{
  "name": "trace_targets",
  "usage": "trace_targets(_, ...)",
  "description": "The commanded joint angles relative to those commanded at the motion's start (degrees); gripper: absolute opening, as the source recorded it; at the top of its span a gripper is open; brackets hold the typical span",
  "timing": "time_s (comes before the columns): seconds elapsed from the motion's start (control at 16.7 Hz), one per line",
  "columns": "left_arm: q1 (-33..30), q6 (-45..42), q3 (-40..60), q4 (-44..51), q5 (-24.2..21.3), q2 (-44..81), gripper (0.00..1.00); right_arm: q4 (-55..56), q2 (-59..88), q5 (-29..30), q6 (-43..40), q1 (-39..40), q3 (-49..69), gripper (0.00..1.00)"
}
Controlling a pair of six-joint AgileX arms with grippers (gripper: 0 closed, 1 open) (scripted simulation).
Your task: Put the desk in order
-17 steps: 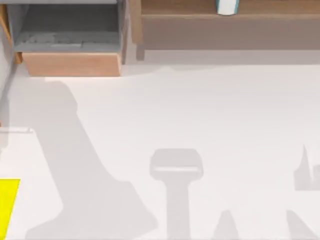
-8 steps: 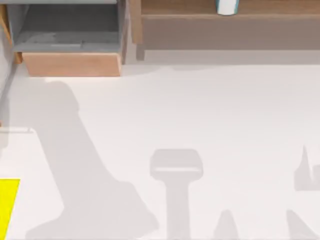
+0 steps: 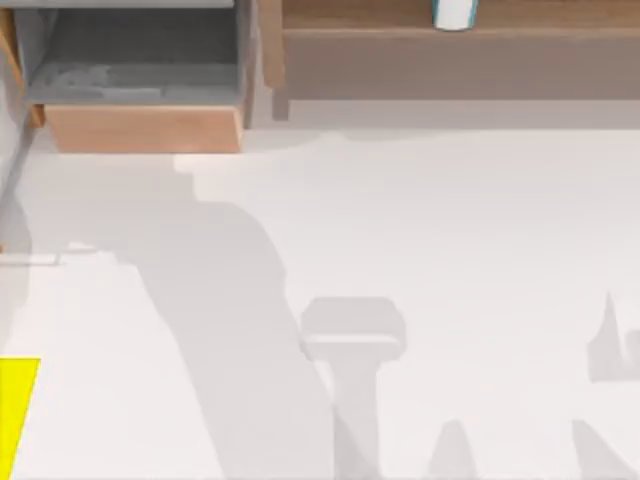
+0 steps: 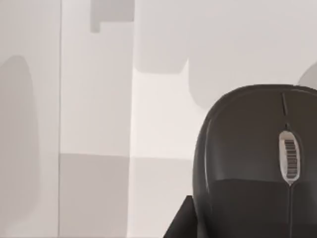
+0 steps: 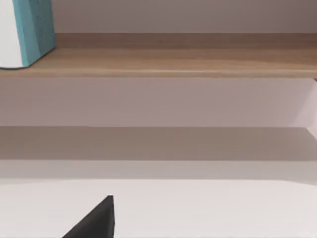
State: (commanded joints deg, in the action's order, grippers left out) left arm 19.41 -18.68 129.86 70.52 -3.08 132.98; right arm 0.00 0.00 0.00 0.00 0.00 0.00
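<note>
A wide white bench (image 3: 450, 250) seen from above, with arm shadows falling across it. At the far edge on the left sits a wooden drawer box (image 3: 140, 128) pulled open, its grey lining visible inside. To its right along the far edge runs a light-brown wooden shelf unit (image 3: 450, 40), with a small white and teal container (image 3: 454, 13) standing on its top board. A yellow block (image 3: 15, 410) lies at the near left edge of the bench, well apart from the drawer box and partly cut off.

The left wrist view looks down on pale surfaces and a dark grey computer mouse (image 4: 257, 163) with a barcode label on top, very close to the camera. A black finger (image 4: 181, 223) of the left hand shows just beside the mouse; whether the left hand grips it cannot be told.

The right wrist view faces the shelf unit from low over the bench, with the teal and white container on the upper board. A black fingertip (image 5: 96, 220) of the right hand juts in; whether the right hand is wide or narrow cannot be told
</note>
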Motion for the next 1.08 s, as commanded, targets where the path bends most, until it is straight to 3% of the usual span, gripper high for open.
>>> trace_targets(0.54,-2.47,-5.48,-27.56,-8.37,-1.47,-28.26,0.00,0.00,0.00,0.00,0.00,0.00,0.00,1.00)
trace_targets(1.08,-4.92,-1.37,-65.01,-19.30,-0.15,-46.84,0.00,0.00,0.00,0.00,0.00,0.00,0.00,1.00)
